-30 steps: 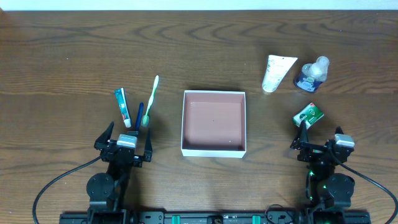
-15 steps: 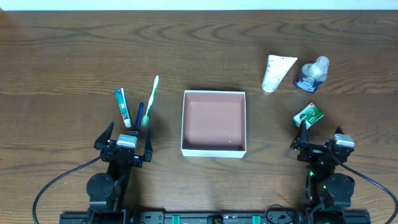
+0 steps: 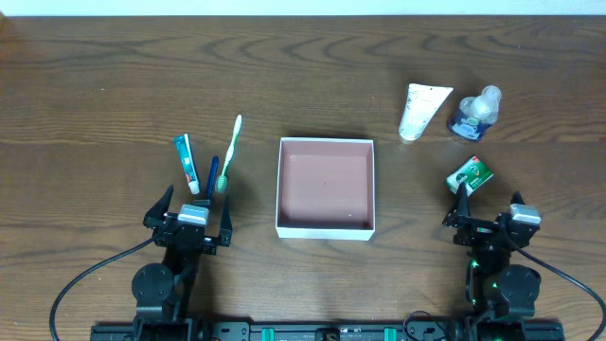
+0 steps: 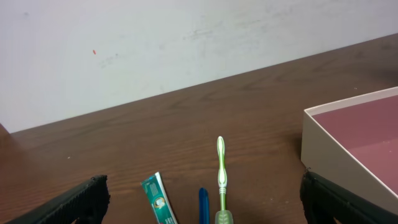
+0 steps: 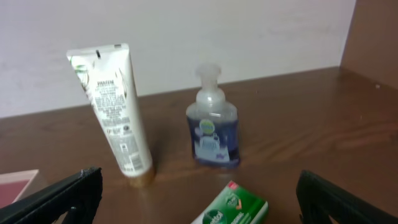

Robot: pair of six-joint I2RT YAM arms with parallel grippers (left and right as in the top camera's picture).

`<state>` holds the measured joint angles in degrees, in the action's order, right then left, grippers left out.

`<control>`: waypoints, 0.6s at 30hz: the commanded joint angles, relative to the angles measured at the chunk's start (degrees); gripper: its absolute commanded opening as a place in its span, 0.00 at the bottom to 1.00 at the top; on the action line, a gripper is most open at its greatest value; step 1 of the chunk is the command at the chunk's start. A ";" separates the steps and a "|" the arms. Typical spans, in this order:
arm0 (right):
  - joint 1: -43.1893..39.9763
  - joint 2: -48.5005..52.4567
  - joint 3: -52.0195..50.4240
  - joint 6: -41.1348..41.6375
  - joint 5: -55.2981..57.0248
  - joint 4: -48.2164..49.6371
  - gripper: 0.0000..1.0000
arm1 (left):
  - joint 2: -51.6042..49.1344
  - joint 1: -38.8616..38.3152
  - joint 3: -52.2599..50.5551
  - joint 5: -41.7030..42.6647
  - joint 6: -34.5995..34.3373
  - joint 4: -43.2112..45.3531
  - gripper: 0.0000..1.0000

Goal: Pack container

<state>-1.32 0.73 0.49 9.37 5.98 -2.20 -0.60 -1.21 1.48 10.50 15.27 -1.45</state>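
Observation:
The container (image 3: 325,228) is a shallow square white box with a pinkish-brown floor at the table's middle; its corner shows in the left wrist view (image 4: 323,149). Left of it lie a teal toothpaste tube (image 3: 187,163), a blue item (image 3: 212,175) and a green toothbrush (image 3: 227,152); all three show in the left wrist view, tube (image 4: 158,200), blue item (image 4: 203,205), toothbrush (image 4: 220,171). At the right lie a white tube (image 3: 419,111), a blue soap bottle (image 3: 473,114) and a green soap box (image 3: 470,174). My left gripper (image 3: 191,220) and right gripper (image 3: 488,216) are open and empty near the front edge.
In the right wrist view the white tube (image 5: 115,106) and soap bottle (image 5: 212,121) stand ahead, with the green box (image 5: 233,211) close between the fingers. A pale wall runs behind the table's far edge.

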 commanded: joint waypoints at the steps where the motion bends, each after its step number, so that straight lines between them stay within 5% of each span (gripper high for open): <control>1: 0.63 -0.46 -0.17 -0.96 0.02 1.68 0.99 | 0.26 0.28 -1.25 0.17 0.35 -1.49 0.98; 8: 0.59 -0.46 -0.17 -1.68 3.78 8.24 0.99 | 0.26 0.28 -1.25 0.17 0.35 -1.49 0.98; 18: 0.59 9.60 6.84 -6.40 -23.23 9.29 0.99 | 0.26 0.28 -1.25 0.17 0.35 -1.49 0.98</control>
<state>-1.32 5.63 2.22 4.86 -8.03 6.96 -0.60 -1.21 1.48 10.50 15.27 -1.45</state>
